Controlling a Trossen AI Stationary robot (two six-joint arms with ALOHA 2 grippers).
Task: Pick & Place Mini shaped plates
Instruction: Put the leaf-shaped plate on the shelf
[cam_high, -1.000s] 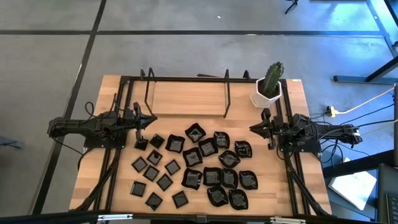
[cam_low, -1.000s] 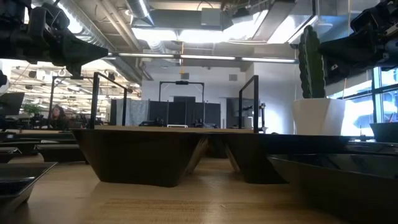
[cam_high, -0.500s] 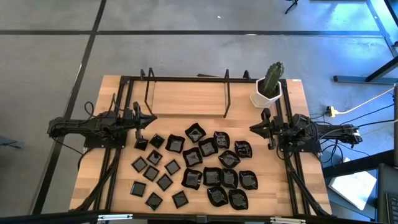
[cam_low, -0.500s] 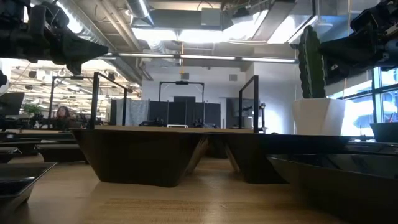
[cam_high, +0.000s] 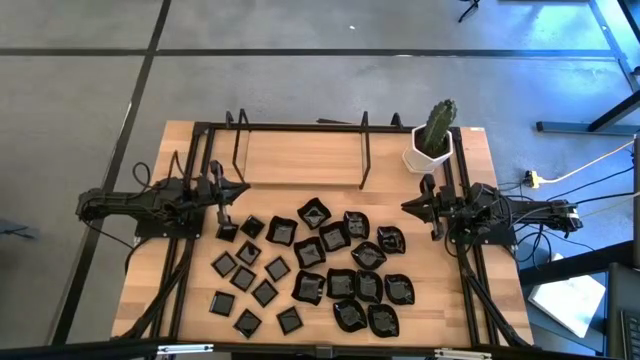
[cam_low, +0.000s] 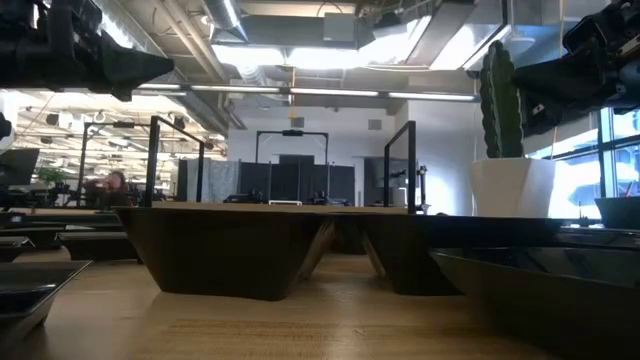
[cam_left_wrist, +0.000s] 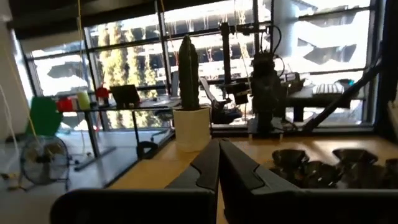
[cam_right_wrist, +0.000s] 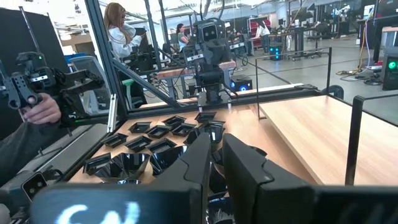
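Observation:
About two dozen glossy black mini plates (cam_high: 320, 265) lie flat on the wooden table's near half. Small flat squares (cam_high: 250, 272) are on the left; raised-rim and wavy-edged ones (cam_high: 365, 285) are on the right. My left gripper (cam_high: 244, 188) hovers shut above the table's left side, just beyond the nearest small squares. My right gripper (cam_high: 405, 206) hovers slightly open at the right side, beside the wavy plates. Each wrist view shows its own fingers, left (cam_left_wrist: 219, 146) and right (cam_right_wrist: 216, 140), with plates (cam_right_wrist: 155, 137) beyond.
A white pot with a green cactus (cam_high: 432, 145) stands at the far right corner. Two black wire frames stand in the far half at the ends of a wooden board. A person's hand (cam_right_wrist: 37, 109) holding a device shows beyond the table's near edge; other people stand farther back.
My left gripper has risen a little in the low view, staying shut. The plates and my right gripper have kept still.

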